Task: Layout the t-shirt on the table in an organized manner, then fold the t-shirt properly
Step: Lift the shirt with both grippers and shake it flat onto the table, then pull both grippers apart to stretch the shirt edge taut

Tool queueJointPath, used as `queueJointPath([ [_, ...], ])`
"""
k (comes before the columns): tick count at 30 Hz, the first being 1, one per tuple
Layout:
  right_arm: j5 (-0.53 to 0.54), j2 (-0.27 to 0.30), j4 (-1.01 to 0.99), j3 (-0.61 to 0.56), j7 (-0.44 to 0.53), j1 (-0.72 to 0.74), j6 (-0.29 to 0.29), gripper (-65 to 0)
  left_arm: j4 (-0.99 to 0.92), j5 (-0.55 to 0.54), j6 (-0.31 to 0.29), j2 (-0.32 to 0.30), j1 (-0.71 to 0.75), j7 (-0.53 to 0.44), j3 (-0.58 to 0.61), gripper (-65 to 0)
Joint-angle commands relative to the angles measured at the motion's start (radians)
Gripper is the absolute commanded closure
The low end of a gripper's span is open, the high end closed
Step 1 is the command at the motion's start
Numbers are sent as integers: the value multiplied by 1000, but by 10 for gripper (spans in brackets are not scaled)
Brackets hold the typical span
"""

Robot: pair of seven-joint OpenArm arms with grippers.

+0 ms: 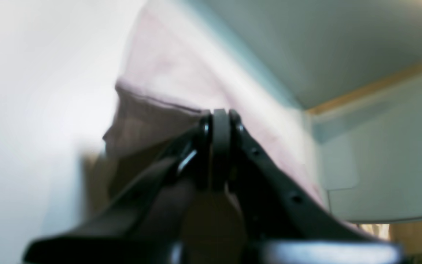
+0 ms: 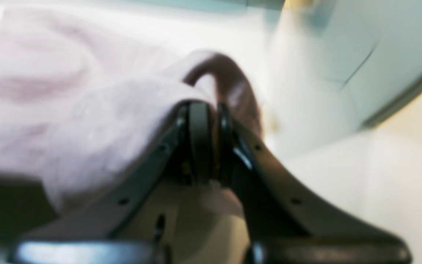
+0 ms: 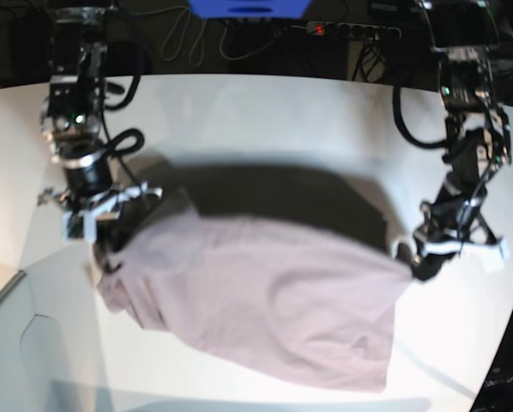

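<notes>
Table (image 3: 265,103), white, curved at far edge, dark clutter and cables beyond. T-shirt (image 3: 265,296) lifted above it, long axis side to side, hem hanging toward near edge. Left gripper (image 3: 421,257) and right gripper (image 3: 102,230) clenched on cloth corners. Neck and sleeves indistinct, blurred.

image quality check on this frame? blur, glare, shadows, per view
Left wrist: soft focus throughout, table blown out white, left hand dark. Right wrist: motion smear on the right, t-shirt washed pale. Base: t-shirt blurred, a broad dark shadow behind it, wide-angle bend at the table edge.
</notes>
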Motion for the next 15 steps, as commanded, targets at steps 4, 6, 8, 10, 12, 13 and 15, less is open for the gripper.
queueJointPath([
  [4,5,-28,-84,1,54,-79,-2,0,28,-17,-18,26,111,-19,-85,-5],
  [6,5,-30,-122,1,54,-96,-1,0,27,-17,-20,23,150,-19,-105,-6],
  [8,5,-30,-139,1,46,-104,30,0,27,-17,-20,15,177,-16,-119,-8],
  [10,5,-30,-142,7,43,-113,111,-15,28,-17,-20,14,190,-14,-125,-38],
  [12,5,-30,-127,7,43,-131,170,-73,33,-17,-20,14,204,-14,-126,-118],
  [13,5,-30,-115,7,43,-139,174,-102,43,-17,-17,14,211,-14,-126,-167],
  [15,5,-28,-82,8,46,-157,176,-169,86,-17,-17,14,243,-14,-125,-296],
])
